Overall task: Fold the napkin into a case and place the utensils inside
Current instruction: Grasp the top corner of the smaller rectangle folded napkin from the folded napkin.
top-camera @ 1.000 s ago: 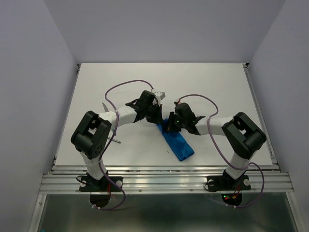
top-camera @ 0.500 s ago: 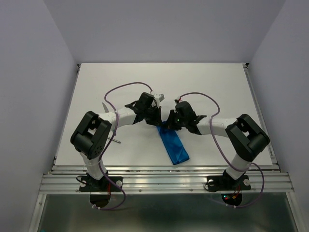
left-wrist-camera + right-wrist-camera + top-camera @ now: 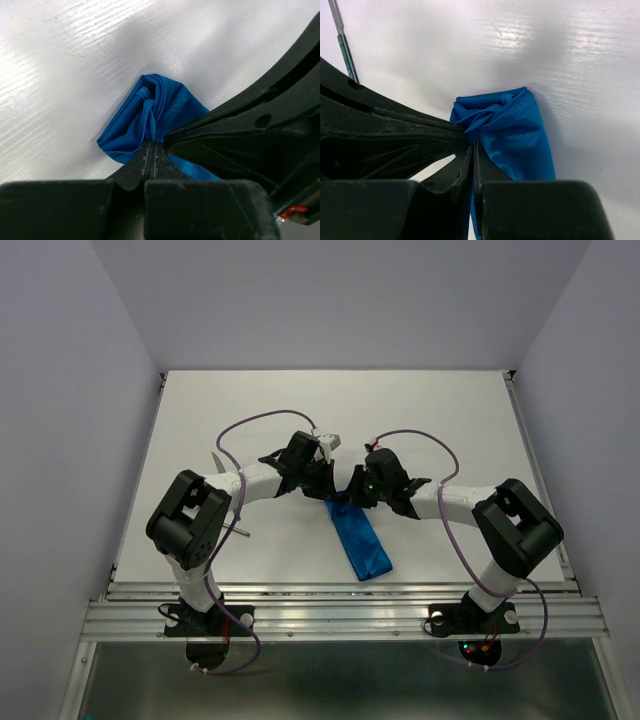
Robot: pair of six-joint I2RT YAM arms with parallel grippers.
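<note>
The napkin is a bright blue cloth folded into a narrow strip, lying between the arms and pointing toward the near edge. My left gripper and right gripper meet at its far end. In the left wrist view the left gripper is shut on the bunched corner of the napkin. The right gripper is likewise shut on the napkin. A thin utensil with a teal-green handle lies at the upper left of the right wrist view. A pale utensil tip and a slim grey end show beside the left arm.
The white table ends at a metal rail along the near edge, with grey walls on three sides. Purple cables loop over both arms. The other gripper's black fingers crowd each wrist view.
The napkin's near end has swung left and the strip now lies narrower and straighter. The right gripper shifted slightly away from the bases, both grippers still pinching its far end.
</note>
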